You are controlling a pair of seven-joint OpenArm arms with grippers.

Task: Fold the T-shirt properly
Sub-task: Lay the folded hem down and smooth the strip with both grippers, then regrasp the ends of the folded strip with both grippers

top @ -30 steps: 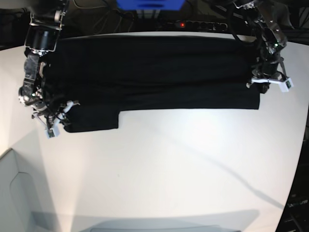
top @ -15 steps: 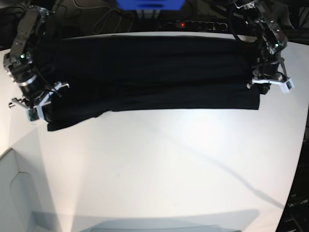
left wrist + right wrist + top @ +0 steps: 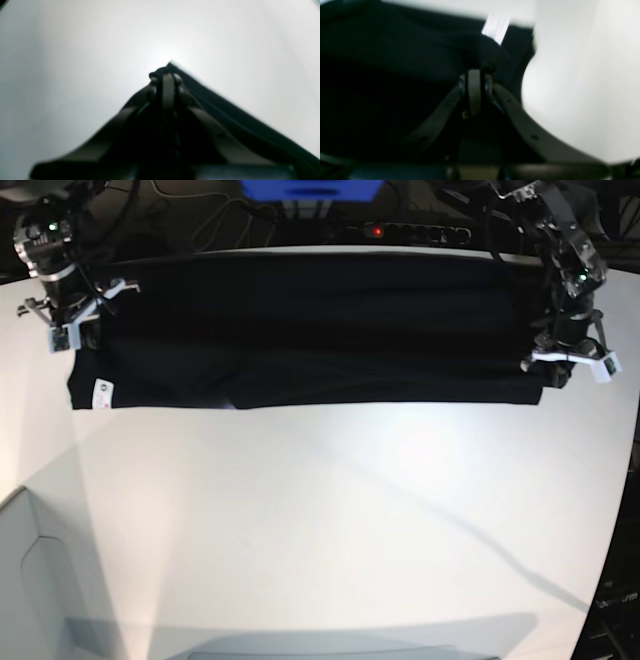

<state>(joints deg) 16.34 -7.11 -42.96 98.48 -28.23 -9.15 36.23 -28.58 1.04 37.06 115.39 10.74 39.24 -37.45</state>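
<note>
Small white tag (image 3: 99, 390) on the T-shirt's (image 3: 310, 330) near-left corner, writing too tiny to read. Shirt lies as a long band across the far tabletop (image 3: 330, 520). Left pincer (image 3: 568, 362) pinches its right end, right pincer (image 3: 75, 320) its left end. Both wrist views blurry.

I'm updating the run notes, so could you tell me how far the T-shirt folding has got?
Done: the T-shirt lies as one long folded band on the table. In hand: the left hand and right hand each pinch one end. Left: the crosswise folds into a compact stack.
</note>
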